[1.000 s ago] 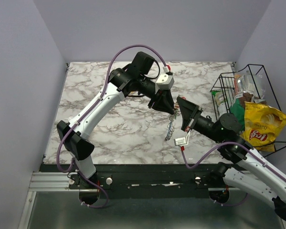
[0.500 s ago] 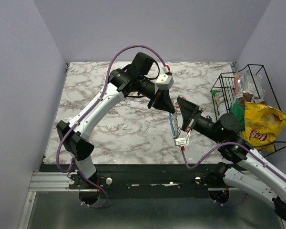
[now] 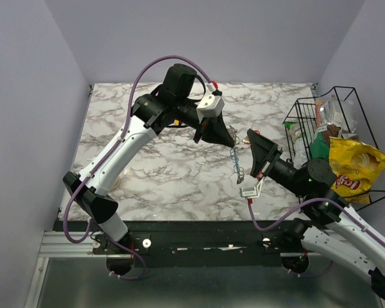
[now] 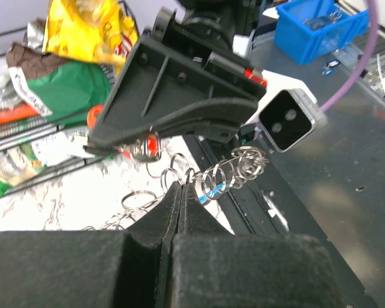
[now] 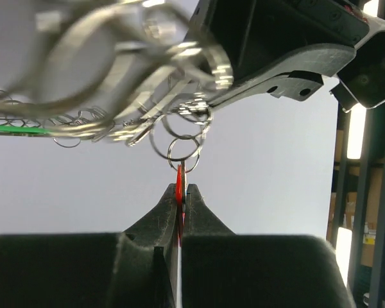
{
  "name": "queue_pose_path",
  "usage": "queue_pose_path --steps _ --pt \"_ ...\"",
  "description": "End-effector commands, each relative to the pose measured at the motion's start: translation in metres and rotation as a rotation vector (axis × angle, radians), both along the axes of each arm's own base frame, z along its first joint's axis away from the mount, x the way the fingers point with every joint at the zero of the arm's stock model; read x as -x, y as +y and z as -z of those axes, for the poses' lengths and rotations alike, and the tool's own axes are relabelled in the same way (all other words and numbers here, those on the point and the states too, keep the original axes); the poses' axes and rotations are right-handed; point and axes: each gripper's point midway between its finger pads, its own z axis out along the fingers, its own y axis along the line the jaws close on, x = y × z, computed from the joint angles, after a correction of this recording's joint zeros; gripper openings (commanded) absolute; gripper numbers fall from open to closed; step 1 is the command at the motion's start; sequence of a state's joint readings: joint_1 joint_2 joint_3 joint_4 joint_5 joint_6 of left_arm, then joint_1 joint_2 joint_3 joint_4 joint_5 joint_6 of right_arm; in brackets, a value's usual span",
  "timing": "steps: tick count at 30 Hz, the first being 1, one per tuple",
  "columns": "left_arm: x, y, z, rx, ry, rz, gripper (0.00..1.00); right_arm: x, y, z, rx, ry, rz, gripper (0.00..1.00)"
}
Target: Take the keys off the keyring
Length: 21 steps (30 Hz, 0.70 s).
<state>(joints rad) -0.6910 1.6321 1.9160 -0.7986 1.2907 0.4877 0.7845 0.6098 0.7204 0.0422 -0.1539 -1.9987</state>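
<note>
On the right, a wire basket (image 3: pixel 345 88) holds a yellow chip bag (image 3: pixel 354 168).

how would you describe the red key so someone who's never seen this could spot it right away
Above the marble table, a tangle of silver rings hangs between the two arms. The red key sits at its end, pinched edge-on in the right gripper and hooked to one small ring. It is a red sliver among silver loops.
</note>
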Motion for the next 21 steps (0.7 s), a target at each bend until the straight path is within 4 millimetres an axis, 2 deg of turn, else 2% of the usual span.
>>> queue_pose_path --steps 1,5,12,21 --pt "0.022 0.012 -0.024 0.057 0.030 0.075 0.00 0.000 -0.007 0.006 0.204 -0.217 0.104 0.01" --pt "0.023 0.011 -0.027 0.065 0.052 0.093 0.00 0.002 0.003 0.017 0.243 -0.230 0.068 0.01" --pt "0.023 0.008 -0.019 0.042 0.085 0.084 0.00 0.004 0.020 0.025 0.319 -0.352 0.031 0.01" --pt "0.020 0.000 0.002 -0.021 0.146 0.029 0.00 0.002 0.036 0.007 0.346 -0.559 0.066 0.01"
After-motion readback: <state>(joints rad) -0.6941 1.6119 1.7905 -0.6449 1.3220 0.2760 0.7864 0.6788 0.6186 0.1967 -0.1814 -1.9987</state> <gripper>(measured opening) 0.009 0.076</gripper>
